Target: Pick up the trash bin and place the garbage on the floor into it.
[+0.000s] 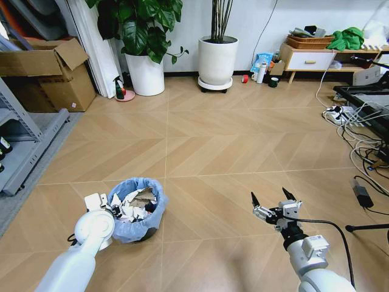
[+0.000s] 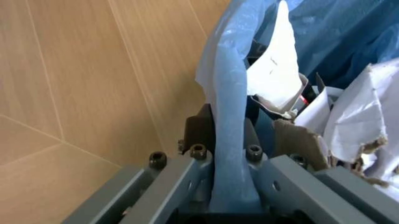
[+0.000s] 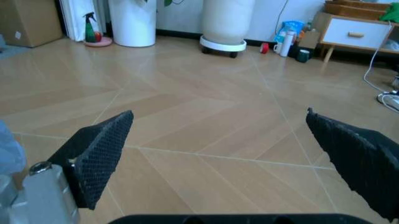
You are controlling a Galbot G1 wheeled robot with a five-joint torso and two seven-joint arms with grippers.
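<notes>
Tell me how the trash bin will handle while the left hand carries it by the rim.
The trash bin probably weighs little: it is small and holds mostly paper scraps. The left hand pinches the rim through the crinkled blue bag, which may slip. Gripped on one side, it may tilt.

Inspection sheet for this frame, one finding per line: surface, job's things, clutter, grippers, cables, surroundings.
Surface: wooden herringbone floor, no loose litter seen.
Job's things: trash bin stands on the floor, its blue bag full of garbage.
Clutter: green spray bottle by the plant pots; mug and tumbler near the sideboard.
Grippers: left gripper shut on the bin's bagged rim; right gripper open, empty, above the floor.
Cables: tangle and power strip at right.
Surroundings: cardboard boxes, shelving at left.
</notes>
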